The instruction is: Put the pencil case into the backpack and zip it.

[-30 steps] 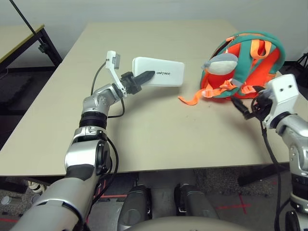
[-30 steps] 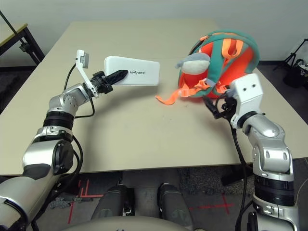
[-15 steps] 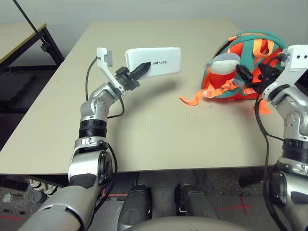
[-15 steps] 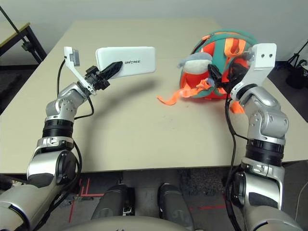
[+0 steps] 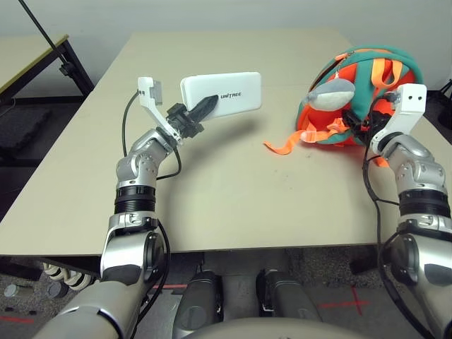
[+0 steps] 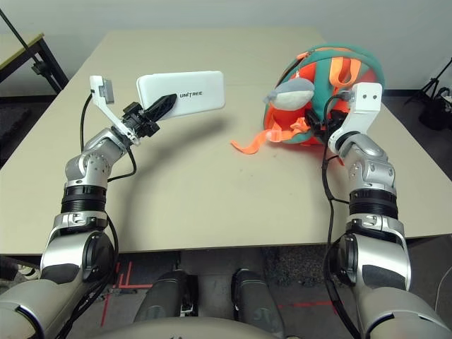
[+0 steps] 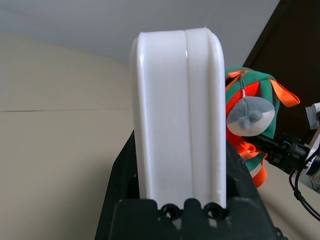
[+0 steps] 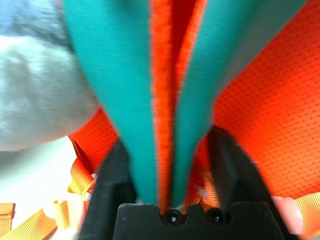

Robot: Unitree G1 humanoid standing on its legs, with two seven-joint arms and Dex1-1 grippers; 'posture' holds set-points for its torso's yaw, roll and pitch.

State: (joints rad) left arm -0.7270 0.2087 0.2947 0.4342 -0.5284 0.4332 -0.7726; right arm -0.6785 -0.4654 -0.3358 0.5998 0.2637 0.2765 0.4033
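One grip set | left gripper (image 5: 201, 111) clamps pencil case (image 5: 220, 94) aloft | right gripper (image 8: 170, 200) closing around backpack (image 5: 367, 92) trim | widen opening before inserting.

Beige table (image 5: 233, 205) — wide, pale top, fills most of the head views. Second table (image 5: 32, 53) at far left w/ black metal frame, similar light top, standing apart from the main one. Dark floor between them. Black tripod-like stand (image 6: 432, 88) at far right edge — partly cut off.
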